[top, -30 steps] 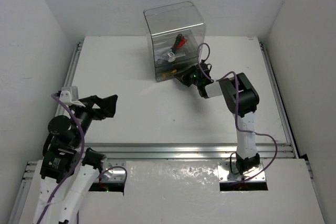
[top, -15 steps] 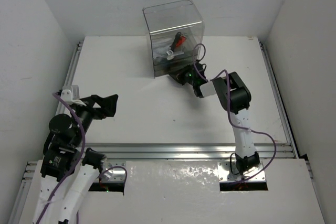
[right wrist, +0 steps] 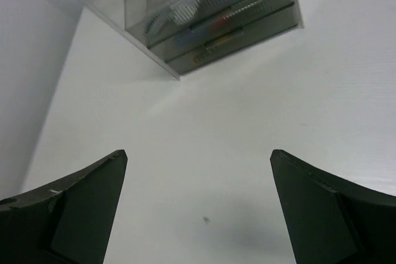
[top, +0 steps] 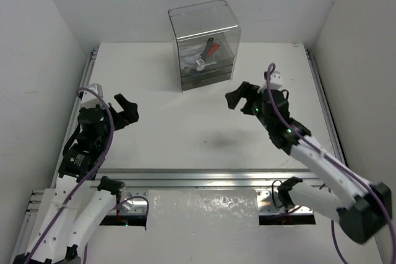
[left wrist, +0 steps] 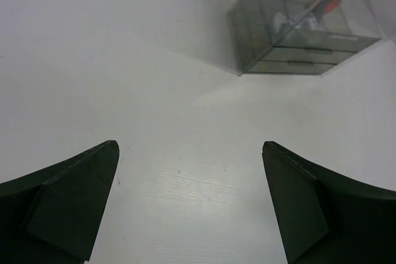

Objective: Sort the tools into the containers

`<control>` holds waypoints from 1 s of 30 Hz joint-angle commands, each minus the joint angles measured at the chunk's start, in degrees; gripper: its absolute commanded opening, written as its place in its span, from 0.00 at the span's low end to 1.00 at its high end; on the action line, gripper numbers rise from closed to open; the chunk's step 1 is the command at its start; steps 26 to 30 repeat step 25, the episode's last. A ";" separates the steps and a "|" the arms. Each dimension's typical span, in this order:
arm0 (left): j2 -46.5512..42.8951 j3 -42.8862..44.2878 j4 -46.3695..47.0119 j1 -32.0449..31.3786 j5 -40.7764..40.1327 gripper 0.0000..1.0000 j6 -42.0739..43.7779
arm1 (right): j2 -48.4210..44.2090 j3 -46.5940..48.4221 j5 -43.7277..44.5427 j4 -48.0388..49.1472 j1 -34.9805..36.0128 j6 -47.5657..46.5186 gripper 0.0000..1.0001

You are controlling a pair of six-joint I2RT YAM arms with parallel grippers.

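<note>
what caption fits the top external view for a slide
Left gripper and right gripper hover open and empty over the table, tools inside the smoky container.

A plain white table [top: 167,129] boxed in by white walls [top: 43,29], with an aluminium rail [top: 204,178] along its near edge.

Open table [top: 185,125] between left hand [top: 126,108] and right hand [top: 239,94], container [top: 206,44] standing at far edge, side walls [top: 43,60] close

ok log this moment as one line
left gripper: jaws open, empty | right gripper: jaws open, empty, short of clear tray unit | red-handled wrench: inside it
</note>
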 commanded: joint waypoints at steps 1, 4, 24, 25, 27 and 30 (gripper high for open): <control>-0.90 1.39 1.63 0.19 -9.68 1.00 -0.44 | -8.87 0.07 10.86 -28.44 3.26 -16.63 0.99; -0.55 1.66 -1.01 0.19 -15.91 1.00 -0.70 | -14.76 2.97 12.17 -40.53 3.43 -20.68 0.99; -11.45 -4.67 4.87 -0.07 -10.23 1.00 7.47 | -31.48 4.30 17.28 -53.07 3.43 -24.03 0.99; -11.27 -4.67 4.88 -0.16 -10.05 1.00 7.38 | -31.30 4.21 17.28 -53.07 3.43 -23.51 0.99; -11.27 -4.67 4.88 -0.16 -10.05 1.00 7.38 | -31.30 4.21 17.28 -53.07 3.43 -23.51 0.99; -11.27 -4.67 4.88 -0.16 -10.05 1.00 7.38 | -31.30 4.21 17.28 -53.07 3.43 -23.51 0.99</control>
